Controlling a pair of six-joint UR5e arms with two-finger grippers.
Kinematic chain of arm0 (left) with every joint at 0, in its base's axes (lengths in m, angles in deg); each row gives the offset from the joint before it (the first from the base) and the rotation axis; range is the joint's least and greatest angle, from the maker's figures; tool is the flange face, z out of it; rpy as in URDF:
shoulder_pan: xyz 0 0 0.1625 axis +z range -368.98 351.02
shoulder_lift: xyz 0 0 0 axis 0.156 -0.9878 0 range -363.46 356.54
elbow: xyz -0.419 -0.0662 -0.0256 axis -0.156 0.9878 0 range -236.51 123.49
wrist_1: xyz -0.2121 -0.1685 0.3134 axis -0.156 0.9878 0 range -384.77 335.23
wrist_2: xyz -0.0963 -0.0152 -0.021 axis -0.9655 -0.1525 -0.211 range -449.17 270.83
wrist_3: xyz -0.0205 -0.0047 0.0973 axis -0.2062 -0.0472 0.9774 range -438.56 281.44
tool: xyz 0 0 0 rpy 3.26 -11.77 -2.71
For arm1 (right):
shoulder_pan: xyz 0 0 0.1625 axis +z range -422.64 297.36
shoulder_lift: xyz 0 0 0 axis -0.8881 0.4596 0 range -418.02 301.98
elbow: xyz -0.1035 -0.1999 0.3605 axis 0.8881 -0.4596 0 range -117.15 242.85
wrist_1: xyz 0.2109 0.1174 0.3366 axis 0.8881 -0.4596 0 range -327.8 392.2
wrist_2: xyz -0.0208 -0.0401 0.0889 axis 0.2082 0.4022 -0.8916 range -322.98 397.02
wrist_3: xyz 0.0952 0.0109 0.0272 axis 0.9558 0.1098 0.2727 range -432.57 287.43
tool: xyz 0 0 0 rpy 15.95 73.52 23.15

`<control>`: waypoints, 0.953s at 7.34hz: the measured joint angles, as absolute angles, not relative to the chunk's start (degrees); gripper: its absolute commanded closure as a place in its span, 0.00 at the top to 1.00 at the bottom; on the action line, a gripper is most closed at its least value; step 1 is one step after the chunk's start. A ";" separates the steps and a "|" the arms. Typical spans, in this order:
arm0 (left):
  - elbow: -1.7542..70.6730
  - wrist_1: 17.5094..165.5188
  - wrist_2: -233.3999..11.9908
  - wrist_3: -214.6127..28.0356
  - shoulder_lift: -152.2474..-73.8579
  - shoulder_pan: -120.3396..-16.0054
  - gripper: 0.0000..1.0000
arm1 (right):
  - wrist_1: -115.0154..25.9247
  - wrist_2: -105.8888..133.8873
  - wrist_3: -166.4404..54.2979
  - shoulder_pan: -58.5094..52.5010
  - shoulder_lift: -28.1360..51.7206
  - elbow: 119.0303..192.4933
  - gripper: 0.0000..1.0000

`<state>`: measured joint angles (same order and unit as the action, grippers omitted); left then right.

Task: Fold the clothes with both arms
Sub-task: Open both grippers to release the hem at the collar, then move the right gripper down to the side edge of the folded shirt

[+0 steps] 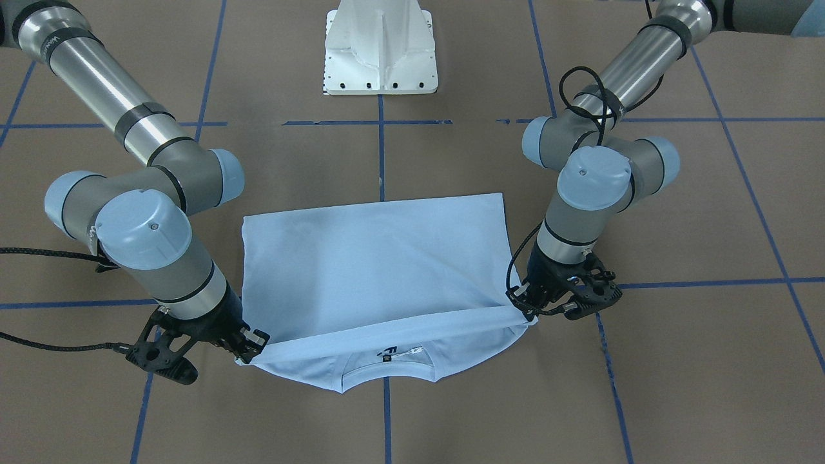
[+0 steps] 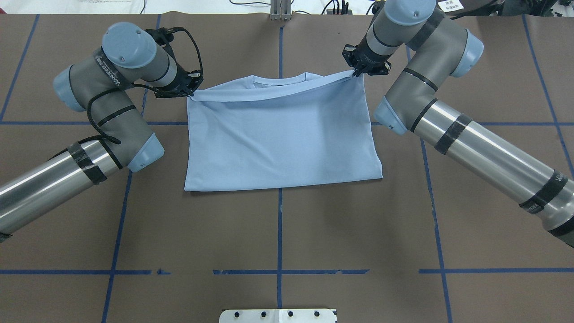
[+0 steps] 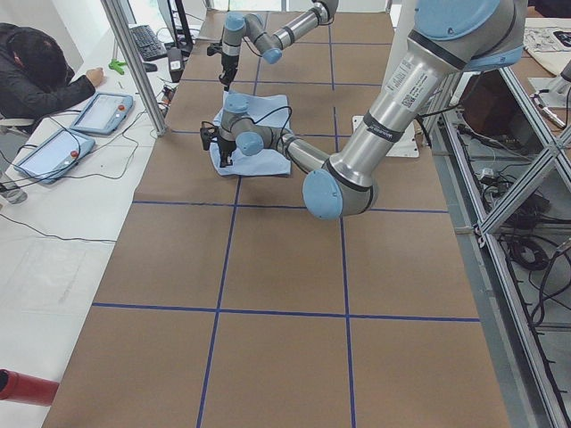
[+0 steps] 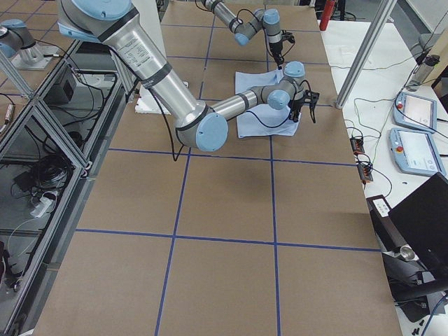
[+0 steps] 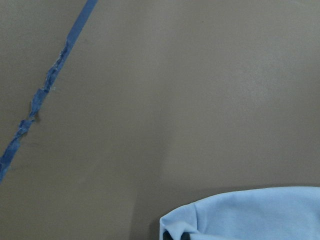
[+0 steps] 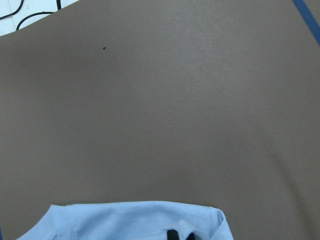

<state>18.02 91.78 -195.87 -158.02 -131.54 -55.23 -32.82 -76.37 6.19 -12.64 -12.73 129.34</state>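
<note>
The light blue T-shirt (image 2: 278,134) lies flat on the brown table, its lower part folded up over the body so that a hem edge runs just short of the collar (image 1: 387,372). A neck label (image 1: 393,352) shows inside the collar. My left gripper (image 2: 190,92) is shut on one end of that folded edge, also seen in the front view (image 1: 525,308). At the other end, my right gripper (image 2: 356,72) pinches the edge (image 1: 248,348). Both wrist views show only bunched blue cloth (image 5: 250,215) (image 6: 130,220) at the bottom over bare table.
The white pedestal base (image 1: 380,48) stands behind the shirt on the robot's side. Blue tape lines (image 2: 280,224) grid the tabletop. A person (image 3: 40,76) leans on a side table with touch-screen pendants (image 3: 103,111), beyond the table's far edge.
</note>
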 measured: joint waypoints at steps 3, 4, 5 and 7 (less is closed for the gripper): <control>18.02 91.81 -195.87 -158.03 -131.80 -55.28 1.00 | -32.62 -75.80 6.44 -13.19 -12.66 129.34 1.00; 18.02 91.80 -195.85 -158.06 -132.16 -55.29 1.00 | -32.54 -75.63 6.23 -13.18 -12.46 129.31 1.00; 18.02 91.76 -195.81 -158.11 -132.41 -55.29 1.00 | -32.48 -75.75 5.30 -13.00 -12.40 129.40 1.00; 18.25 91.51 -195.84 -158.14 -132.57 -55.60 1.00 | -32.49 -76.70 3.31 -12.83 -10.28 132.79 1.00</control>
